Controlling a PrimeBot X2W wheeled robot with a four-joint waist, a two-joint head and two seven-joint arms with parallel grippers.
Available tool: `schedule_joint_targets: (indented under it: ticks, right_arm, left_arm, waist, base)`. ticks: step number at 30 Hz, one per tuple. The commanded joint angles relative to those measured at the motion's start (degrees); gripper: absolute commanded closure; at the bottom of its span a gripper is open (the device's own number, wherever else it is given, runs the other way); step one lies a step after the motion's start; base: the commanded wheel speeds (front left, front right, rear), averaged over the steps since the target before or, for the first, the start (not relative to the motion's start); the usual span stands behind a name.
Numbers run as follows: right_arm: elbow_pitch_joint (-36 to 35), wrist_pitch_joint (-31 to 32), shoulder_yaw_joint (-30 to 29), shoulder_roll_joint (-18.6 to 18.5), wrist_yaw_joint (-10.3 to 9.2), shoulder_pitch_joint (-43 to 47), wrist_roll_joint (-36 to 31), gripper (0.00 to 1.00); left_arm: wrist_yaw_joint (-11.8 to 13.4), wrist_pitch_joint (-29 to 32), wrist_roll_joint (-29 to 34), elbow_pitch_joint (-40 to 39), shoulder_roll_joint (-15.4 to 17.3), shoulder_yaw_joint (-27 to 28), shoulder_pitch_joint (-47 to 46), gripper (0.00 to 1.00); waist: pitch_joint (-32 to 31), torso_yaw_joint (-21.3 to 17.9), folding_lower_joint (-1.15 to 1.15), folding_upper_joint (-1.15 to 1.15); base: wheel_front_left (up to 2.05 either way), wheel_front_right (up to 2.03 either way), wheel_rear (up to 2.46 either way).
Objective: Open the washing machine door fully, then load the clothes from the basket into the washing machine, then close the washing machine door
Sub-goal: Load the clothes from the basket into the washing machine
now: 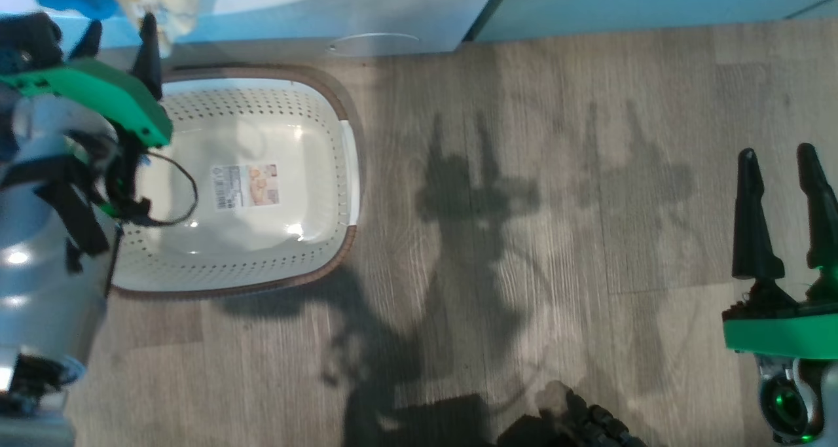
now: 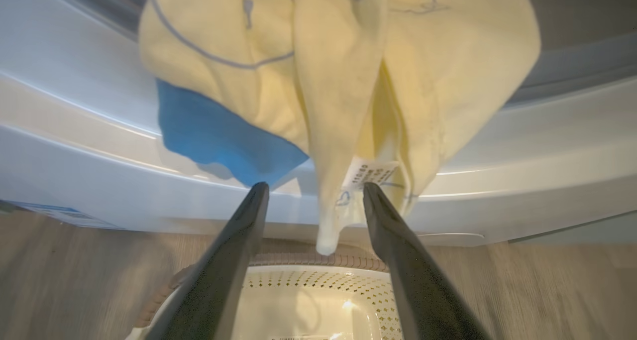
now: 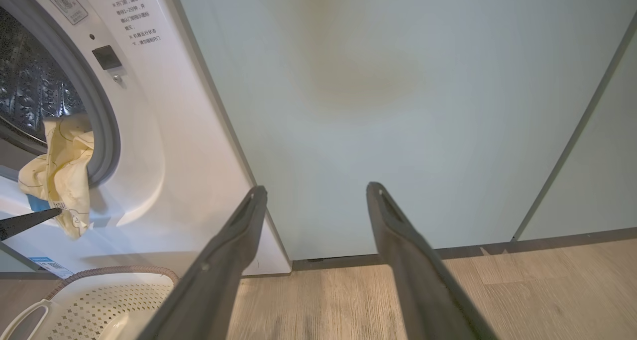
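Where the mouth of the washing machine (image 3: 164, 146) drops to its lower lip, the clothes (image 2: 338, 81) are found draped half out. Pale yellow garments are hung across the grey seal (image 3: 102, 131) and down the white front. The blue cloth piece (image 2: 214, 141) is tucked under them, on the left of the left wrist view. The steel drum (image 3: 30, 91) is noted behind. A white care tag (image 2: 371, 173) is seen at the bottom of the bundle.

Left pincer (image 2: 316, 186): jaws are set wide apart, with nothing clamped. It is raised just in front of the hanging clothes, fingertips level with their lower hem. One narrow yellow tail is seen dangling between the two fingers (image 2: 234, 260); contact with either cannot be judged. The blue piece is placed just outside the finger on that view's left, the tag just beside the other.

The basket (image 1: 262, 100) is noted on the wood floor (image 1: 556, 303), directly below the left pincer and against the foot of the machine. Its bottom is laid bare, with a printed label (image 1: 245, 185) stuck near the centre.

Right pincer (image 3: 316, 186): jaws are likewise apart, with nothing between them. It is held low over the floor, well to the right of the basket and clothes, and pointed at the pale green cabinet (image 3: 398, 81) beside the machine.
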Motion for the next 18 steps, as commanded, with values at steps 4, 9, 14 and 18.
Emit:
schedule_joint_targets:
  ticks: [4, 9, 14, 18]
  right_arm:
    - [-1.43, -0.37, 1.67, -0.97, -0.16, -0.76, 1.0, 0.0]
    - [-0.98, -0.37, 1.89, -0.97, -0.16, -0.76, 1.72, 0.0]
    - [-0.78, -0.37, 1.96, -0.97, -0.16, -0.73, 2.06, 0.0]
    - [-0.87, -0.37, 1.69, -0.97, -0.16, -0.62, 1.87, 0.0]
  left_arm:
    - [-0.41, 0.11, -0.58, 2.44, 3.88, 1.86, -4.32, 0.0]
    - [-0.6, -0.02, -0.48, 6.24, 4.57, 1.69, -7.33, 0.0]
    - [-1.12, -0.48, -0.63, 9.2, 4.48, 1.33, -8.81, 0.35]
    - [-1.87, -0.06, -0.53, 11.03, 3.94, 0.36, -9.47, 1.0]
  waist:
    - [1.25, -1.37, -0.01, 0.0]
    - [1.56, -2.2, -0.01, 0.0]
    - [1.3, -2.5, -0.01, 0.0]
    - [0.98, -2.11, -0.01, 0.0]
  base:
    - [0.0, 0.0, 0.0]
    - [0.0, 0.0, 0.0]
    - [0.0, 0.0, 0.0]
    - [0.0, 0.0, 0.0]
